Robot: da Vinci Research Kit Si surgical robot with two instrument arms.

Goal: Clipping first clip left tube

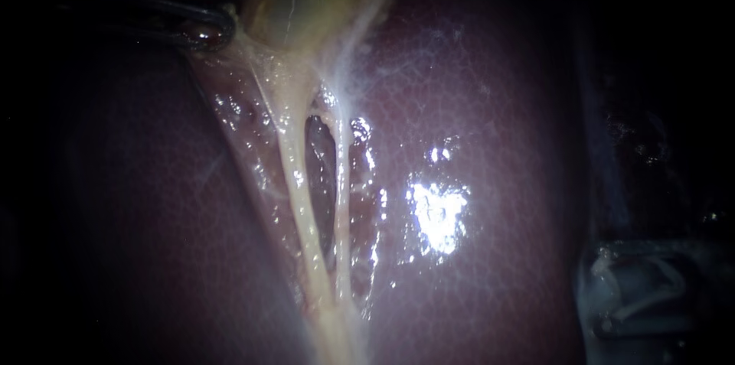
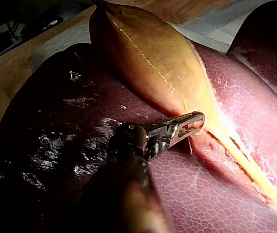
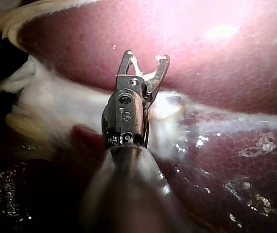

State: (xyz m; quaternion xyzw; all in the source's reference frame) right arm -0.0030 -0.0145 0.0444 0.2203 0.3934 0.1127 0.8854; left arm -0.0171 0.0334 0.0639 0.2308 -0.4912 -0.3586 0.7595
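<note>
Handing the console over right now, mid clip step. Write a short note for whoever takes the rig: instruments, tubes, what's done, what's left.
Left instrument: jaws shut on tissue at the narrow end of the gallbladder, holding it taut.
Right instrument: jaws open, at the lower right edge of the endoscope view, well clear of both tubes.
Left tube and right tube run side by side over the liver with a gap between them. Neither carries a clip.
Done: tubes exposed and under tension.
Left: bring the right instrument across to the left tube and set the clip on it.
</note>
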